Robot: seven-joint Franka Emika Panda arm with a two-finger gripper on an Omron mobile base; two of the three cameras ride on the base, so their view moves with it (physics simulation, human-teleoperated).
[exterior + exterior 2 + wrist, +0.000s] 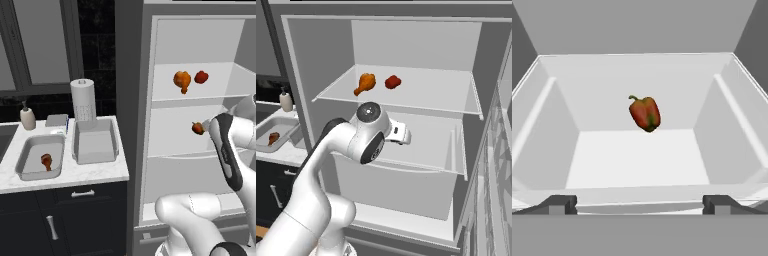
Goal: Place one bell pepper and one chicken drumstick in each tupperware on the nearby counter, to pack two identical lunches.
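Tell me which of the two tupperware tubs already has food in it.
The left tupperware, nearer the soap bottle, holds a brown chicken drumstick. The right tupperware, in front of the paper towel roll, holds nothing.

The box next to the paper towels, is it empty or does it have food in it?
Empty: the tupperware shows only its bare grey floor.

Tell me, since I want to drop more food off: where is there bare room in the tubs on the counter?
The right tupperware, in front of the paper towel roll, is bare throughout. The left tupperware holds one chicken drumstick near its middle, with bare floor on either side. The counter around both tubs is tight.
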